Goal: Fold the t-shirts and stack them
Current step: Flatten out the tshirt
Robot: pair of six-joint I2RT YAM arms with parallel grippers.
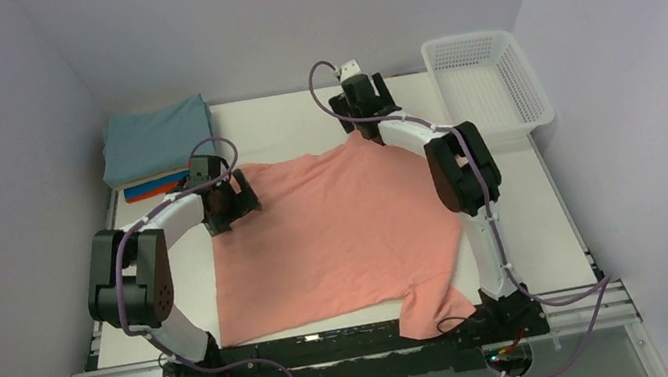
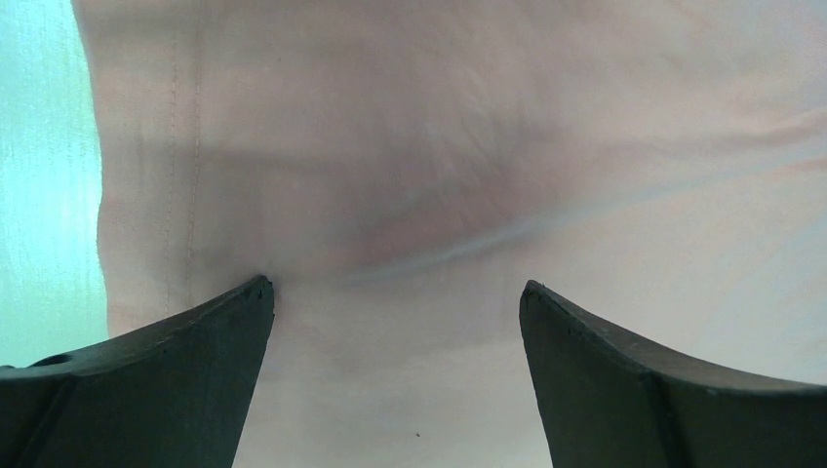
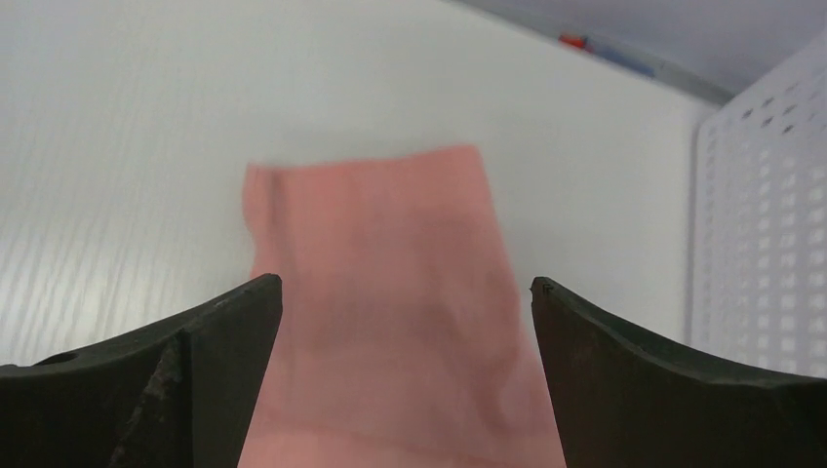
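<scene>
We see the table (image 1: 299, 123) with the salmon-pink t-shirt (image 1: 338, 238) spread flat mid-table and the folded t-shirts (image 1: 156, 146) stacked far left. The cloth looks light and limp, so we'd pinch hem and sleeve edges. Both gape wide and empty: left claw (image 2: 395, 292) at the hem, right claw (image 3: 405, 288) over the far sleeve.
</scene>
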